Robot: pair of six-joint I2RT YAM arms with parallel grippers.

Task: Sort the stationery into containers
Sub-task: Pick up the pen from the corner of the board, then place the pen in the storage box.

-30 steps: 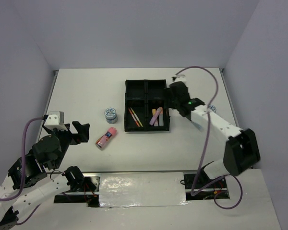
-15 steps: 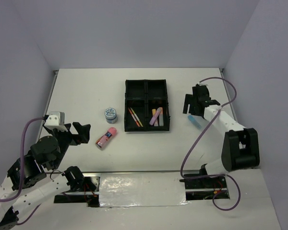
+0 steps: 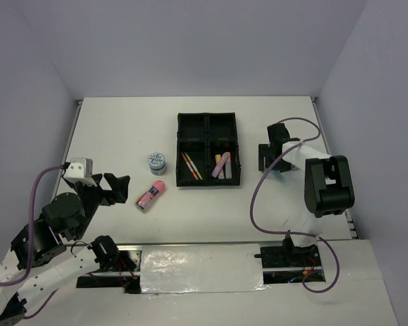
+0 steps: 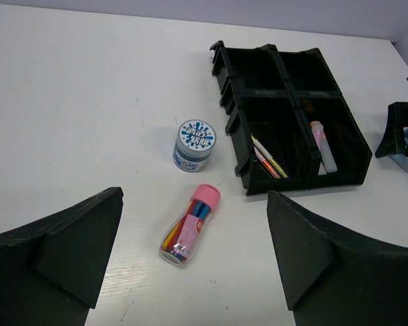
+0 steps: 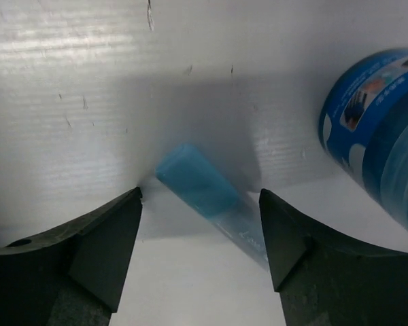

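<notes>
Straddling blue marker (image 5: 197, 180), right gripper (image 5: 200, 197) open; marker's skewed, so closing could flick it into blue tub (image 5: 381, 129) beside marker.

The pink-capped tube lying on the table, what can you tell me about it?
The small clear plastic-looking tube with a pink cap lies on its side on the white table, with its cap end farther from the arms. Colourful contents show through the clear body: orange, blue and pink. It sits apart from the round blue-and-white tub just beyond it, and to the left of the black four-compartment tray. Only the table touches it.
</notes>
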